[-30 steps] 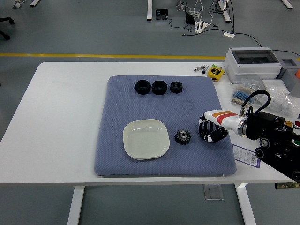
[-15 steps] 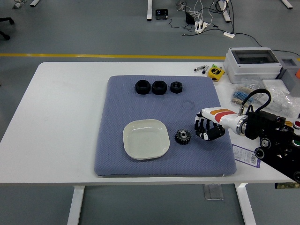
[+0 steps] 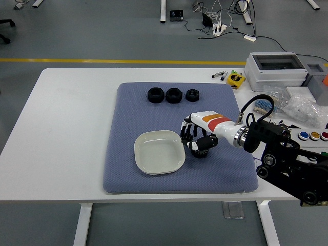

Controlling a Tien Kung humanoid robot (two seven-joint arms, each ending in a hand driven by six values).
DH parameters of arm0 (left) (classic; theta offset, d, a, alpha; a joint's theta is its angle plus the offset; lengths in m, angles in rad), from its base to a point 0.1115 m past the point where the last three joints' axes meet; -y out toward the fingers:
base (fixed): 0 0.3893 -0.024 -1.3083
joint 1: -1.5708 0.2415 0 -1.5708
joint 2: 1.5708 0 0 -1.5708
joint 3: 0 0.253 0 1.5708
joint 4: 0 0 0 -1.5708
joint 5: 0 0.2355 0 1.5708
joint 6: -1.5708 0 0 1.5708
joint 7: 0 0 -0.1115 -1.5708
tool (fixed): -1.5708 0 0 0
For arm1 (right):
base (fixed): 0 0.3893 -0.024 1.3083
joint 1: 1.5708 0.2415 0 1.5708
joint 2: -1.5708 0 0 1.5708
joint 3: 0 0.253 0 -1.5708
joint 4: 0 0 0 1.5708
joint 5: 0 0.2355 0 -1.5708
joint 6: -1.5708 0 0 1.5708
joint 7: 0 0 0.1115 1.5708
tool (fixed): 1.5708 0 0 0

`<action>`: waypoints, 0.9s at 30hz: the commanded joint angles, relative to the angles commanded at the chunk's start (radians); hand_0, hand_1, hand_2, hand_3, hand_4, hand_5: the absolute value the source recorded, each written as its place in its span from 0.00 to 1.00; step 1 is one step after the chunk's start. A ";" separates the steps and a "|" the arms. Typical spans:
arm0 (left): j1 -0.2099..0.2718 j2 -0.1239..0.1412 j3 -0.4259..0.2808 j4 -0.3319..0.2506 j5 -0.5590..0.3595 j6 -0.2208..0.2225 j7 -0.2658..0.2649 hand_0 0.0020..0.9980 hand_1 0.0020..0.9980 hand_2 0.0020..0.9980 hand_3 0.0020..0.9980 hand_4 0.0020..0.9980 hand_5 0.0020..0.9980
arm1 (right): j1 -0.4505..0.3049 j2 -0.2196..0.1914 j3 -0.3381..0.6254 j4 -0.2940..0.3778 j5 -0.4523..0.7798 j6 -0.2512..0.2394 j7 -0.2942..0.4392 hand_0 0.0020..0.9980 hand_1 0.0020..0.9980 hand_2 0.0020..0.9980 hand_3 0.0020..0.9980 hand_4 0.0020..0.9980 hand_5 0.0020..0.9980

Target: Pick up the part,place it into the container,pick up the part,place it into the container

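From the head view, the right hand [image 3: 197,139] has slid leftward across the blue mat [image 3: 123,154] since a second ago and now sits right over the gear [image 3: 199,149], fingers curled down, though I cannot tell whether they have truly closed on anything; the gear lies on the mat just beside the white dish [image 3: 159,151], which is empty. Three black nuts [image 3: 173,95] wait in a row at the mat's far edge; how far the first pick has got I cannot tell.
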 joint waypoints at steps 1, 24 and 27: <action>-0.001 0.000 0.001 0.000 -0.001 0.000 0.000 0.71 0.63 0.63 0.56 0.61 0.68 | 0.008 0.016 -0.011 -0.010 0.004 -0.006 0.007 0.37 0.42 0.46 0.50 0.58 0.10; -0.007 0.005 -0.010 0.000 0.002 0.002 0.002 0.71 0.62 0.63 0.56 0.61 0.68 | 0.066 0.125 -0.093 -0.076 0.006 -0.024 0.046 0.51 0.62 0.80 0.99 0.98 0.28; -0.007 0.004 -0.012 0.000 0.003 0.003 0.002 0.71 0.62 0.63 0.56 0.61 0.68 | 0.058 0.105 -0.069 -0.073 0.004 -0.022 0.042 0.51 0.62 0.80 0.99 0.98 0.28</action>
